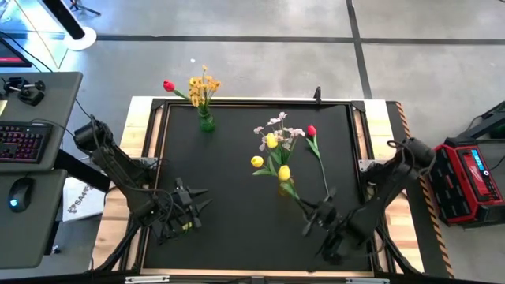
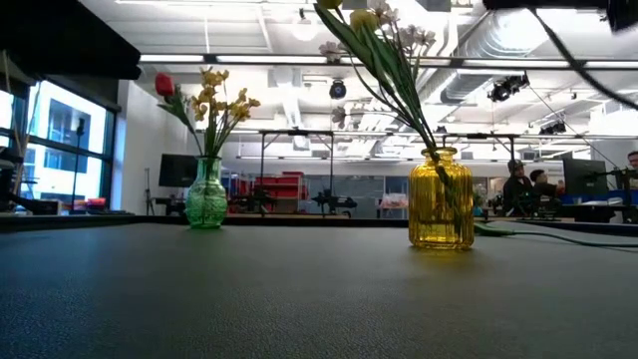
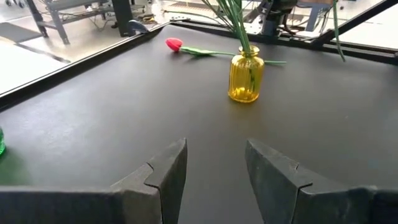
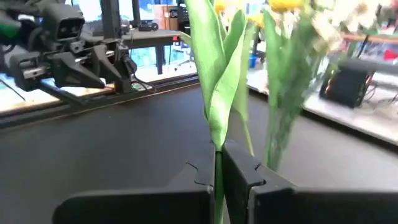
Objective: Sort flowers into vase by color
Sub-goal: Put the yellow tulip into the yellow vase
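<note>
Currently right gripper (image 4: 219, 177) pinching a green stem (image 4: 217, 124) just beside yellow vase (image 1: 286, 188), left gripper (image 3: 214, 180) idling partly open, empty, well apart from it.

You have 2 dark arms here, each built from black jointed links with rounded housings at the joints. The left arm (image 1: 118, 166) runs thick and tubular from a bulbous black joint near the table's edge, and a loose black cable loops beside that joint. The right arm (image 1: 387, 185) has the same matte black links, with dark cabling bunched around its upper joint. The left gripper (image 3: 214, 180) ends in 2 flat, wedge-shaped fingers (image 3: 165, 177) of dark grey plastic, each with a stepped notch on its inner edge. The right gripper (image 4: 219, 180) shows 2 matching black fingers with angular notches.
</note>
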Controlling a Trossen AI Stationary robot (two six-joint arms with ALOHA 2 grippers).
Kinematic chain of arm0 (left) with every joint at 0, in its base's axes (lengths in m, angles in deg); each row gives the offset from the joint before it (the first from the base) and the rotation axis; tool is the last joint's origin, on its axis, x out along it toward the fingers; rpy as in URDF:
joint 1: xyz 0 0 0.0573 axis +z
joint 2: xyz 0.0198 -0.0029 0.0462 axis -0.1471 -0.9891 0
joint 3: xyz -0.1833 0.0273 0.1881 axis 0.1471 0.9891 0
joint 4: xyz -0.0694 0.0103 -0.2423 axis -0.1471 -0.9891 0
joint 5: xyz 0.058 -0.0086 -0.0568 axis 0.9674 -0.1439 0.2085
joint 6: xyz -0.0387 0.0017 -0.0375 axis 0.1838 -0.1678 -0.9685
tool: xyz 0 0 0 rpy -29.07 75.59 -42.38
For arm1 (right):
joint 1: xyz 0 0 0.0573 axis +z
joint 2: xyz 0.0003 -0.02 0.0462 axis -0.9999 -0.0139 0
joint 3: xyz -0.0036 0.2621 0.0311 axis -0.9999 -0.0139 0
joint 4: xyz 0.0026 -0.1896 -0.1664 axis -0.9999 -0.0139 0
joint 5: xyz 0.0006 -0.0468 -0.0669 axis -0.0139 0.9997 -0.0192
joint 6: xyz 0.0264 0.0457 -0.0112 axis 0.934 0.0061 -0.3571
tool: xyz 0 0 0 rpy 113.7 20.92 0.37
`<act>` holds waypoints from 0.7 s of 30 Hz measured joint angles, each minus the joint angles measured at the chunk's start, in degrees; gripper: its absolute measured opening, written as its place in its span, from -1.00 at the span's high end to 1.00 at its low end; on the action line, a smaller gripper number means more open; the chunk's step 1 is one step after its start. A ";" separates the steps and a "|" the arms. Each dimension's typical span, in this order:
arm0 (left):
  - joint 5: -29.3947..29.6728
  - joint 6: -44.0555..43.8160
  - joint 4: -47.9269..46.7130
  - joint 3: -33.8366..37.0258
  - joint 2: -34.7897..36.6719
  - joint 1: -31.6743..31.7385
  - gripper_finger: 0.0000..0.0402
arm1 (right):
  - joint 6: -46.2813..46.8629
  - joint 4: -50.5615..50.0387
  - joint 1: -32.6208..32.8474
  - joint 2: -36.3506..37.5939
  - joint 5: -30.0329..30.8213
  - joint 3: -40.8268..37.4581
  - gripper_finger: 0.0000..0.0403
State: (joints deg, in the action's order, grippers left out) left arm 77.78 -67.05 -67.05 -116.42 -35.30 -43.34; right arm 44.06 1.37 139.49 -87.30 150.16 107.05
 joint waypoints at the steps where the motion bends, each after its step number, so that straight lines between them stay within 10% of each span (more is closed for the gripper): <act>1: -0.35 0.44 0.28 0.00 0.00 0.33 0.25 | -0.14 2.96 -0.01 1.34 -0.21 -2.44 1.00; 6: -1.54 2.48 1.79 0.02 0.00 2.12 0.25 | -14.44 27.19 -1.75 4.20 -5.35 -10.84 1.00; 15: -5.55 2.87 2.69 0.00 0.00 4.56 0.25 | -78.19 92.35 -10.56 2.03 -23.98 -18.21 1.00; 21: -6.71 2.74 2.79 0.00 0.00 4.60 0.25 | -92.60 122.47 -17.85 2.73 -30.31 -29.22 1.00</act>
State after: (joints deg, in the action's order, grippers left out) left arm 71.07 -64.31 -64.26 -116.42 -35.30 -38.74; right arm -48.54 123.83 121.64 -84.57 119.85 77.82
